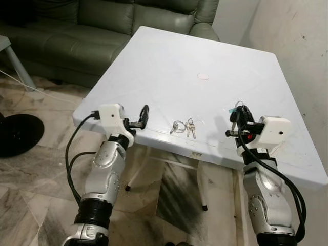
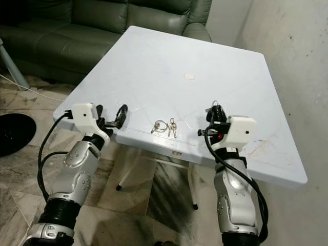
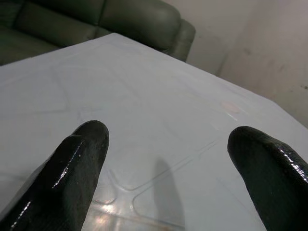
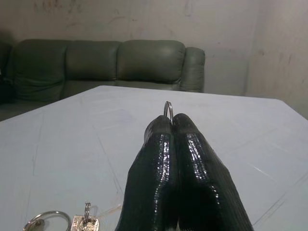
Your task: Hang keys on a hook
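A bunch of keys on a metal ring (image 1: 182,127) lies on the white table (image 1: 169,66) near its front edge, between my two arms. Over the edge to its right, my right gripper (image 1: 241,110) is shut on another key ring; the wrist view has a sliver of that ring (image 4: 168,107) poking out above the pressed fingertips (image 4: 159,132). Small keys hang by those fingers (image 1: 234,124). My left gripper (image 1: 144,115) is open over the table's front left edge, left of the lying keys, with nothing between its fingers (image 3: 79,154).
A dark green sofa (image 1: 102,25) stands behind the table. A stained wall (image 1: 302,46) runs along the right. A small round mark (image 1: 203,76) sits mid-table. On the marble floor at the left are a black round base (image 1: 18,133) and a cable.
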`<state>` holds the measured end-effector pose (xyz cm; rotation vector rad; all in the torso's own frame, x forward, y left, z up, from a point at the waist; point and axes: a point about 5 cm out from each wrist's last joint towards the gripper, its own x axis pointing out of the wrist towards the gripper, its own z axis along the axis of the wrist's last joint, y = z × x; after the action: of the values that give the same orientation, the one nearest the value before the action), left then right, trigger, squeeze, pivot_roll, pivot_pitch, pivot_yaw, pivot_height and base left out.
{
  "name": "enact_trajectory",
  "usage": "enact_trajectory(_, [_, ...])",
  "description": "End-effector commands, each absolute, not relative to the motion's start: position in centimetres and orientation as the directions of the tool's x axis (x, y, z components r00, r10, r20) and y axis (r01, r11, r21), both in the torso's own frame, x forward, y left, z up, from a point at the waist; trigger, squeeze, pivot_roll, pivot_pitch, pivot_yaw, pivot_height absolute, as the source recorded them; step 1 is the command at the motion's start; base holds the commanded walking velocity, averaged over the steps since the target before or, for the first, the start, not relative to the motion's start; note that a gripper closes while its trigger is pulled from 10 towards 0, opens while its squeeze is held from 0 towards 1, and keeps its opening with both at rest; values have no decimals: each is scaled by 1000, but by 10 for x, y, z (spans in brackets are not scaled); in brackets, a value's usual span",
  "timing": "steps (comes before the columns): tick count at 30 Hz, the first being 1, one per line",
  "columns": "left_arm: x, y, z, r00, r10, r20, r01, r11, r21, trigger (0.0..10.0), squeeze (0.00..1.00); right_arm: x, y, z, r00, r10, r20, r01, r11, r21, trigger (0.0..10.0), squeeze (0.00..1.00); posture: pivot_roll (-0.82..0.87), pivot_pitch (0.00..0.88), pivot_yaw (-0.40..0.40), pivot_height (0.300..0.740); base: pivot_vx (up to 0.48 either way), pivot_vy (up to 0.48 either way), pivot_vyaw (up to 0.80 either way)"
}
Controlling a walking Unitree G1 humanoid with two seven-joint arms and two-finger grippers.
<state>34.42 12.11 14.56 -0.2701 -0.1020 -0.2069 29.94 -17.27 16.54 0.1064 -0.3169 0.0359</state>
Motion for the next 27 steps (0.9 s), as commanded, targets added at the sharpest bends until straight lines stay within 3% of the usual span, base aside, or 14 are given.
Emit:
enact_trajectory(1, [346, 118, 147, 972, -197, 131, 225, 939, -262, 10000, 0, 299, -174, 170, 946, 17, 323, -46, 995, 83, 10000, 0, 2, 57, -104, 719, 0, 285, 0])
enact_trajectory(27, [347, 120, 143, 975, -177, 135, 208, 938, -278, 10000, 0, 299, -172, 162, 960, 48, 277, -66, 996, 56, 10000, 0, 3, 35, -122, 719, 0, 347, 0])
